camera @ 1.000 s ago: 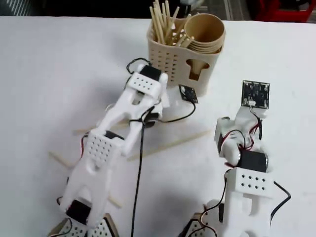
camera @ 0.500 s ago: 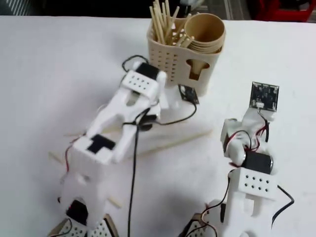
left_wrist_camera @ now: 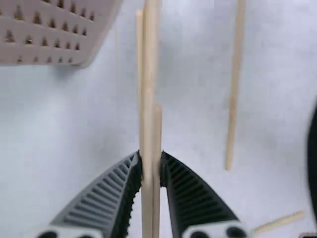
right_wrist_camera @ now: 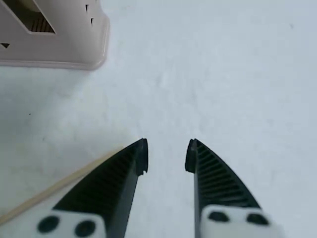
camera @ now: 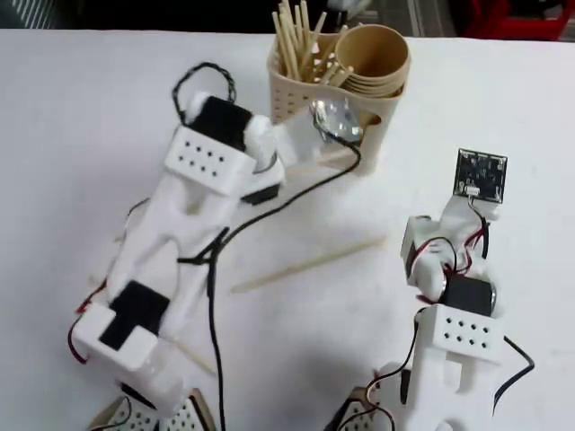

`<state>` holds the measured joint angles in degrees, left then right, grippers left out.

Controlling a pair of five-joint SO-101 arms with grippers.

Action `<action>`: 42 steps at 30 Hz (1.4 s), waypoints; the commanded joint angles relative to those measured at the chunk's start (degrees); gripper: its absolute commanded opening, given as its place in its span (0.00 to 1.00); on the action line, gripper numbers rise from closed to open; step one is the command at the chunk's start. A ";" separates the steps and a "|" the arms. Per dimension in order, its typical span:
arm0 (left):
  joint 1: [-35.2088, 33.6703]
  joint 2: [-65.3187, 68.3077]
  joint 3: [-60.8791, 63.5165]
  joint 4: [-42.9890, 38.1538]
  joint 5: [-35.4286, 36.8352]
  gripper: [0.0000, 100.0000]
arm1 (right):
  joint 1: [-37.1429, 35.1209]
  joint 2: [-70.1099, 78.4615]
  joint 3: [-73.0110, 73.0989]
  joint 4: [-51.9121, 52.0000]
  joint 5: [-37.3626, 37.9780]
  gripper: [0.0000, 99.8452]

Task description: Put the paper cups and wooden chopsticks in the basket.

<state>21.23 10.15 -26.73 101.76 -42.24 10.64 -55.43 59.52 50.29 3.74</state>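
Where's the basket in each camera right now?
High view: basket at the table's far edge, centre.
Left wrist view: its perforated wall ahead of the left gripper, beside the held chopsticks.
Right wrist view: its corner ahead of the right gripper.
Shared landmark: the loose chopstick on the table.

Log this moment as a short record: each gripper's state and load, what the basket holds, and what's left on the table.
left gripper: shut on held chopsticks, close beside the basket
right gripper: open, empty, over the table
basket contents: stacked paper cups; bundle of chopsticks standing upright
left on table: at least one loose chopstick, lying flat between the two arms
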 commanded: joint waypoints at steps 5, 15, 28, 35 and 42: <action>1.36 -4.18 -17.14 -3.69 10.02 0.02 | 0.66 -1.45 -0.18 -1.89 -0.62 0.13; 1.54 -4.18 -22.07 -17.67 19.34 0.02 | 0.75 -1.19 -0.09 -2.33 -0.62 0.13; 4.26 -4.09 -23.03 -45.45 21.89 0.02 | 0.48 -1.36 -0.09 -2.42 -0.62 0.13; 4.44 -2.33 -23.21 -61.10 21.98 0.02 | 0.57 -1.36 -0.09 -2.42 -0.62 0.13; 4.26 6.64 -23.47 -65.32 22.07 0.02 | 0.66 -1.45 1.49 -5.14 -0.44 0.13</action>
<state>25.01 13.41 -47.65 38.81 -20.79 10.64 -55.43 61.10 46.86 3.74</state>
